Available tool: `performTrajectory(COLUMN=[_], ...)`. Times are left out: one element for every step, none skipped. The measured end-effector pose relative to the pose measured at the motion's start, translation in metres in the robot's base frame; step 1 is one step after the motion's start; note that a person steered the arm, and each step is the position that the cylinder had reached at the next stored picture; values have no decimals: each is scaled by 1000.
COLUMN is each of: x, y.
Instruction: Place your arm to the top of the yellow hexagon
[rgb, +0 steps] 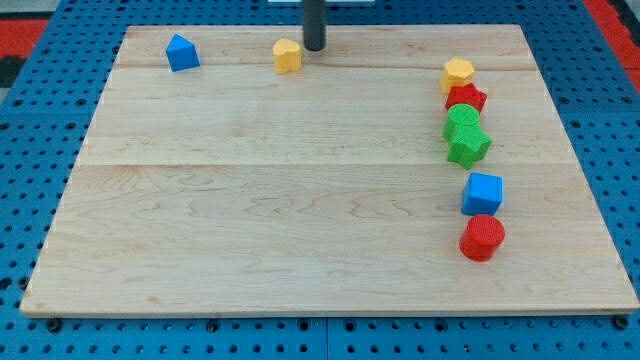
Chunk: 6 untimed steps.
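The yellow hexagon (458, 72) lies near the board's right edge, at the head of a column of blocks. My tip (314, 47) stands near the view's top centre, far to the left of the hexagon and slightly above its level. The tip is just right of another yellow block (287, 55), close to it; I cannot tell if they touch.
Below the hexagon sit a red star (466, 97), a green block (462, 119) and a green star (468, 146), packed together. Lower are a blue cube (482, 192) and a red cylinder (482, 238). A blue block (182, 52) lies top left on the wooden board (250, 200).
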<state>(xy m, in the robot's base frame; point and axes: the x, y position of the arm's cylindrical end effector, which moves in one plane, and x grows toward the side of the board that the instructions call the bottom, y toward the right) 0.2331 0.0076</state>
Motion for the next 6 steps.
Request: performTrajectory(x=[24, 13, 9, 9, 9, 14], y=[-2, -30, -33, -7, 119, 242])
